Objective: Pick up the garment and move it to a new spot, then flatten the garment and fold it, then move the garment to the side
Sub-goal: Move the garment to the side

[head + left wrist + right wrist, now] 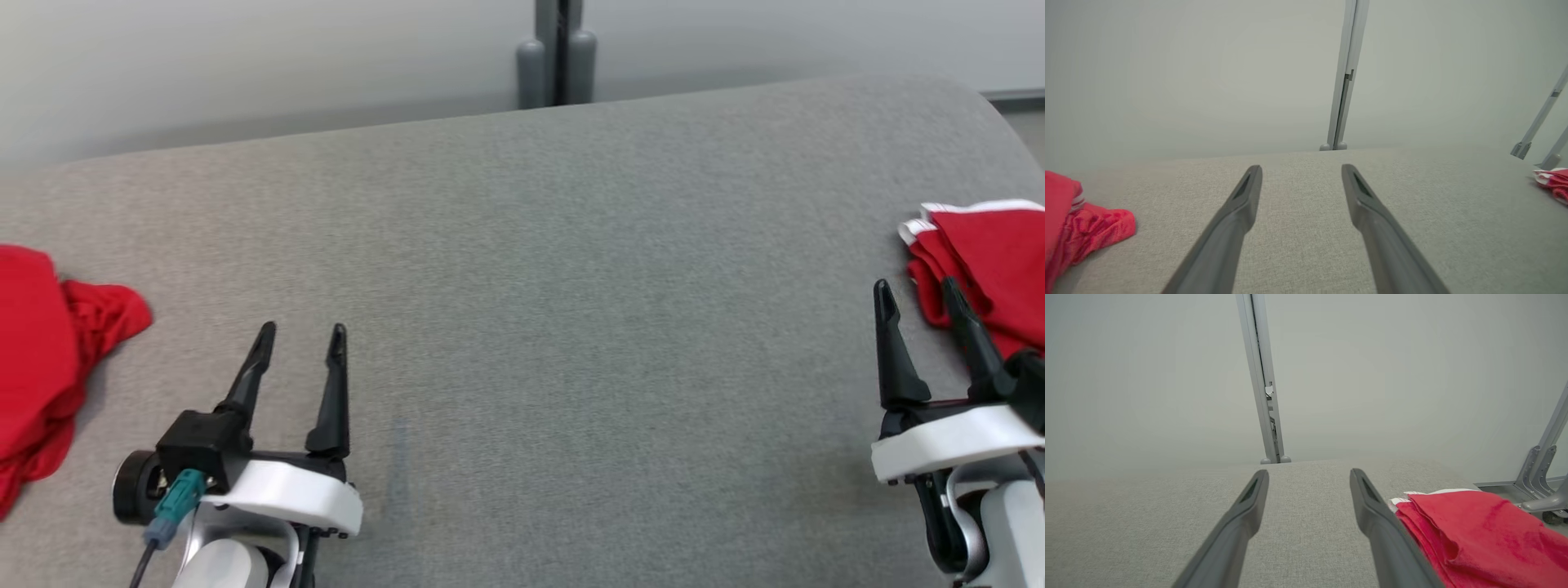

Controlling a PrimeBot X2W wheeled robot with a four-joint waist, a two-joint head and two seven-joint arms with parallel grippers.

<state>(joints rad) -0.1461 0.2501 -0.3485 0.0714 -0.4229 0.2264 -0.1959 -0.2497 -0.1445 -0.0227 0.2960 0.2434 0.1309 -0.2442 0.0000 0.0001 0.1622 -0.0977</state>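
left gripper: apart | right gripper: apart | folded white-trimmed red garment | grey woven surface

Two red garments lie on one grey surface: a crumpled garment and a folded garment with white trim. There are two hands, the left hand and the right hand, each with two dark fingers. One grey post stands behind.
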